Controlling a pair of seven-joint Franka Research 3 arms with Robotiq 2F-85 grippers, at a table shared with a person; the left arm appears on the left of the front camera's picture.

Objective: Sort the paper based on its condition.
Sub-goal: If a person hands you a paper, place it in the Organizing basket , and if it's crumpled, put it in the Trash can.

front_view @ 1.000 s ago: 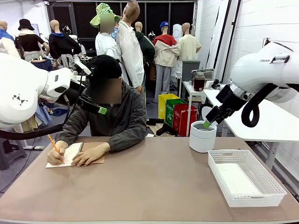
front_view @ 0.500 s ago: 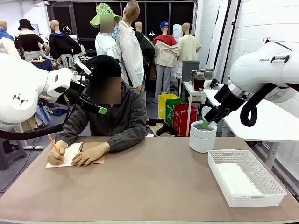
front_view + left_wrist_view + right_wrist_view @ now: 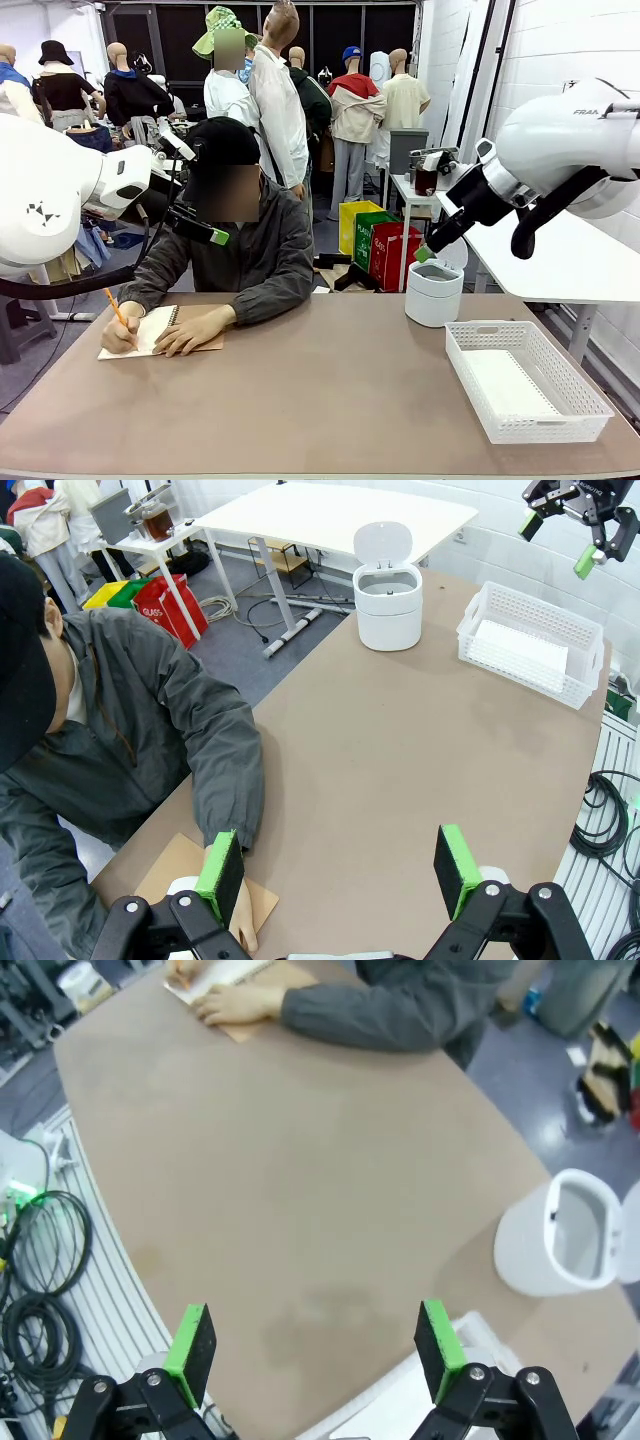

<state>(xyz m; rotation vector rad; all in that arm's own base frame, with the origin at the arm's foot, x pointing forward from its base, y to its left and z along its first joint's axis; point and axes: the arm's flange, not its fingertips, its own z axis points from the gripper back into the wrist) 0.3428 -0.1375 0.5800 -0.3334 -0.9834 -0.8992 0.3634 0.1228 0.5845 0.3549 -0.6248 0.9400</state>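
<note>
Left of the round white plastic bin (image 3: pixel 433 292), the left gripper (image 3: pixel 340 865) hangs with jaws apart, empty. The right gripper (image 3: pixel 313 1345), jaws apart too, hovers high up, well clear of the bin. Right of the bin, plain white paper (image 3: pixel 505 385) lies inside a white mesh basket (image 3: pixel 548 425), apart from both grippers.

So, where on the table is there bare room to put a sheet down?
The whole middle of the table is bare, from the notebook and the person's hands on the left to the bin and basket on the right. The near edge is free too. Crowded: the far left corner and the right side.
</note>
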